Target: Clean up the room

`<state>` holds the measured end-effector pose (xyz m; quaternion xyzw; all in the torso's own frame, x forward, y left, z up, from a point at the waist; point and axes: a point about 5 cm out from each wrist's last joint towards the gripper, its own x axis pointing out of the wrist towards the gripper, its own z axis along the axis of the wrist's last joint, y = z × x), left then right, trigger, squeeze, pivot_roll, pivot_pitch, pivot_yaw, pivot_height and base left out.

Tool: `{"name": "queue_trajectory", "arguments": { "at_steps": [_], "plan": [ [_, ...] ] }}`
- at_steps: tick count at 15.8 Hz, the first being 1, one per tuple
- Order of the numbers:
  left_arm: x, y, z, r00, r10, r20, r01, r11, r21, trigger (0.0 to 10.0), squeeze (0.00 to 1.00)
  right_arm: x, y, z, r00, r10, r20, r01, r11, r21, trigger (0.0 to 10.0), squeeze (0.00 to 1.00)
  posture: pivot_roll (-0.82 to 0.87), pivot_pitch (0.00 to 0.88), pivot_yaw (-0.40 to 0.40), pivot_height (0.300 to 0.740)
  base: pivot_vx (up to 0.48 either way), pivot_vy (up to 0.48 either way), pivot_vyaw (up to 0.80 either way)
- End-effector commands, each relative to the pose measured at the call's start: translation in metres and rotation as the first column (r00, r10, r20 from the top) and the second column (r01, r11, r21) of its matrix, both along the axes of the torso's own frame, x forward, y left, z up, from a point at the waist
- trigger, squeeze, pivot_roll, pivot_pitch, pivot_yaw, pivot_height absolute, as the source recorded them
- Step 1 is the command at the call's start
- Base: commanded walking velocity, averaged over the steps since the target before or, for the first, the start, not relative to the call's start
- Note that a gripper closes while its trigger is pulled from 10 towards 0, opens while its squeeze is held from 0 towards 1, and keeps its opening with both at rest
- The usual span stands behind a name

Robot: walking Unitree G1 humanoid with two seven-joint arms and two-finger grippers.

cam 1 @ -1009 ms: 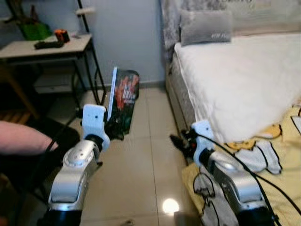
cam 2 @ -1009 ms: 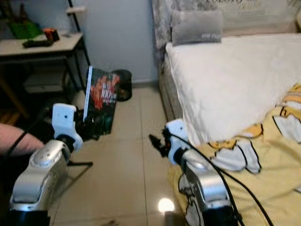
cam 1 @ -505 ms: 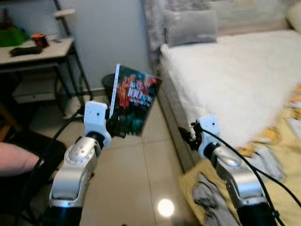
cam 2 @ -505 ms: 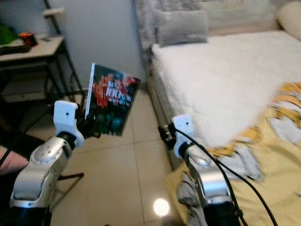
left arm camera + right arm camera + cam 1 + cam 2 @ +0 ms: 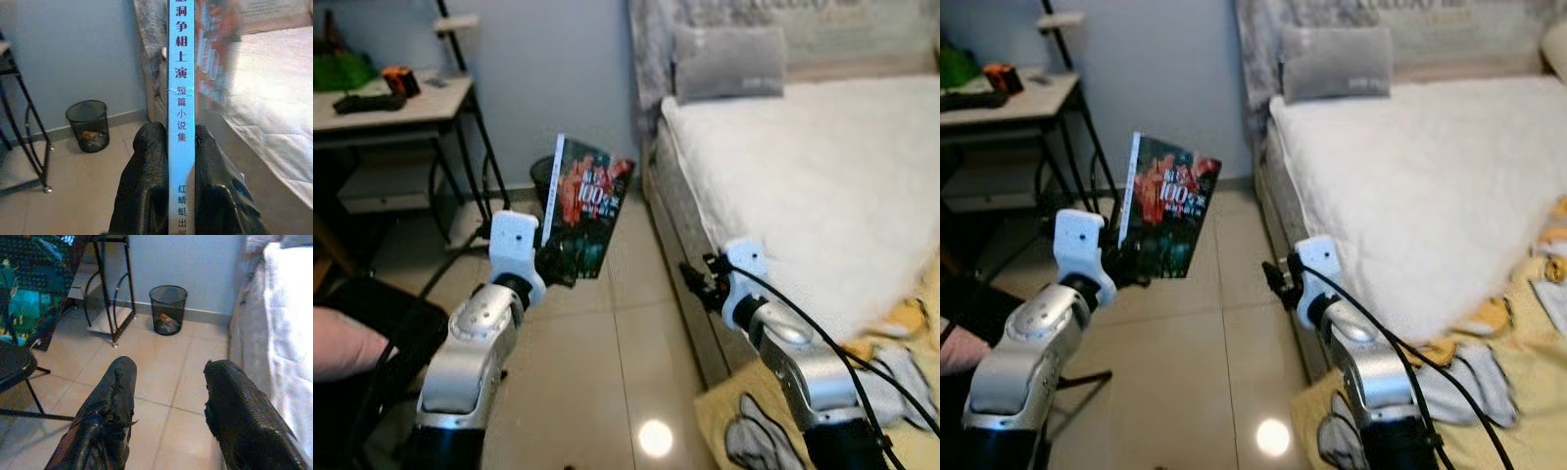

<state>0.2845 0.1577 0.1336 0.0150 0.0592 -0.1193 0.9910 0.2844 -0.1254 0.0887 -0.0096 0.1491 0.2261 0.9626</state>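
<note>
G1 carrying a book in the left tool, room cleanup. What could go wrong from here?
1. The left tool pinches the book only at the lower end of its spine, with the covers hanging free; it could twist or slip while walking.
2. The bed frame edge sits close to the open right tool; a turn may clip it.
3. The yellow blanket hangs over the bed edge near the robot, a possible snag.

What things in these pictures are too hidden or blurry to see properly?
- Book title: head views too blurred to read.
- Wastebasket contents: too small in the right wrist view; the book hides it in the left eye view.
- Desk items: too small.
- Person's arm: cut off by the edge.
</note>
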Motion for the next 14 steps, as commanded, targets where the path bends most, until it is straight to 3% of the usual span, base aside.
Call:
{"name": "queue_trajectory", "arguments": {
  "at_steps": [1,6,14],
  "plan": [
    [0.003,0.010,0.013,0.998,0.036,0.056,-0.037,0.999,0.013,10.0,0.00,0.001,0.010,0.005,0.999,0.041,0.018,-0.041,0.999,0.004,10.0,0.00,-0.02,0.000,0.060,0.740,0.368,0.000,0.00],
    [0.006,0.009,0.013,0.998,0.035,0.058,-0.035,0.999,0.010,10.0,0.00,0.006,0.012,0.012,0.999,0.029,0.038,-0.030,0.999,0.023,10.0,0.00,-0.03,0.000,0.067,0.740,0.365,0.000,0.60],
    [0.006,0.011,0.011,0.997,0.035,0.062,-0.036,0.999,0.023,10.0,0.00,0.018,0.000,0.019,0.988,-0.149,0.041,0.142,0.982,0.127,10.0,0.00,-0.04,0.000,0.061,0.740,0.370,0.000,0.00]
  ]
}}
